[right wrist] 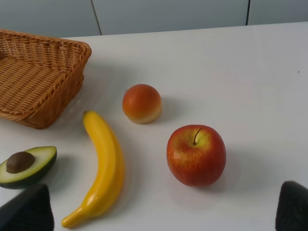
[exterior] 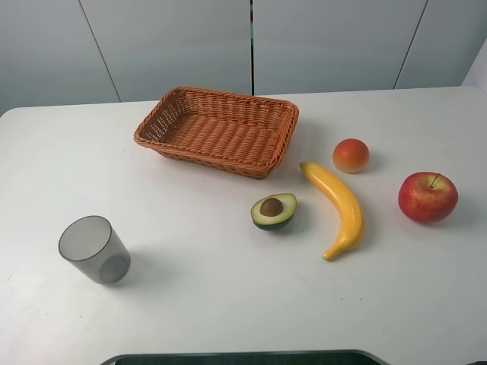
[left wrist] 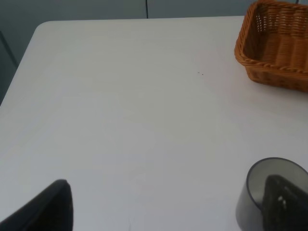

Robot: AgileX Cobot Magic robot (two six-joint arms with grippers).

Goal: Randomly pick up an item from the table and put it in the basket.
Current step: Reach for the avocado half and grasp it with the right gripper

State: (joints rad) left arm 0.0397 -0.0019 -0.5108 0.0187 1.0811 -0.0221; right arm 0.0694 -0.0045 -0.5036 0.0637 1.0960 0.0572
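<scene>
The halved avocado [exterior: 273, 211] lies cut side up on the white table [exterior: 228, 296], just in front of the wicker basket [exterior: 218, 129], which holds nothing. It also shows in the right wrist view [right wrist: 25, 165], near one finger. My right gripper [right wrist: 166, 192] is open and empty, held above the table with the apple [right wrist: 196, 155] and banana [right wrist: 103, 168] ahead of it. My left gripper [left wrist: 166, 192] is open and empty over bare table, with the basket's corner [left wrist: 274, 45] far ahead. Neither gripper shows in the exterior high view.
A long yellow banana [exterior: 338, 207], a small orange-red fruit [exterior: 351, 155] and a red apple [exterior: 428, 196] lie right of the avocado. A grey translucent cup [exterior: 94, 249] stands at the front left; in the left wrist view it [left wrist: 255, 192] sits by one finger.
</scene>
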